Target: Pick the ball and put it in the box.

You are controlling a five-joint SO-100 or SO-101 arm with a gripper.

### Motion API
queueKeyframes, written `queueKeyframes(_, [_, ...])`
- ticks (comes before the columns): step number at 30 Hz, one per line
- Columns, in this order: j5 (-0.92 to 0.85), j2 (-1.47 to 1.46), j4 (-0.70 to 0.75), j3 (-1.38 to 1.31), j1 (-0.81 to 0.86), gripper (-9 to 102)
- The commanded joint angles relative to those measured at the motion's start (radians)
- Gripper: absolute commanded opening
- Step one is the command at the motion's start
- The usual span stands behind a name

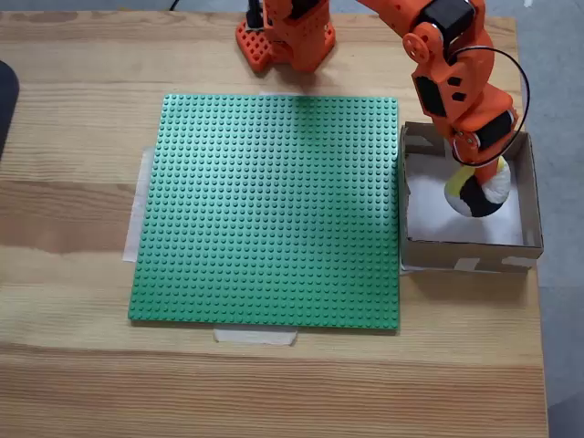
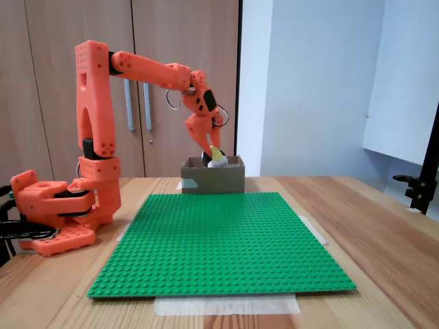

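The ball (image 1: 476,190), patched yellow, black and white, hangs over the inside of the brown cardboard box (image 1: 527,214) at the table's right edge in a fixed view. My orange gripper (image 1: 474,182) reaches down from above and is shut on the ball. In the other fixed view the ball (image 2: 218,156) sits just above the box (image 2: 212,177) rim, between the fingers of the gripper (image 2: 214,155). Whether the ball touches the white bottom cannot be told.
A large green studded baseplate (image 1: 269,210) is taped to the wooden table (image 1: 73,237) left of the box. The arm's orange base (image 2: 58,205) stands at the table's far edge. The table's right edge runs close beside the box.
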Motion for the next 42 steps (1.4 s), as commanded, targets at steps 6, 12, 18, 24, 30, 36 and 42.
queueKeyframes(6, [-0.014, 0.040, 0.014, -0.011, 0.002, 14])
queueKeyframes(12, [-0.002, 0.080, 0.023, -0.009, -0.002, 16])
queueKeyframes(18, [-0.012, 0.176, -0.006, 0.063, 0.000, 12])
queueKeyframes(24, [-0.014, 0.307, -0.031, 0.155, 0.017, 5])
queueKeyframes(30, [-0.023, 0.454, -0.055, 0.273, 0.054, -1])
queueKeyframes(36, [-0.041, 0.611, -0.064, 0.393, 0.112, -1])
queueKeyframes(42, [-0.051, 0.749, -0.063, 0.494, 0.207, -1])
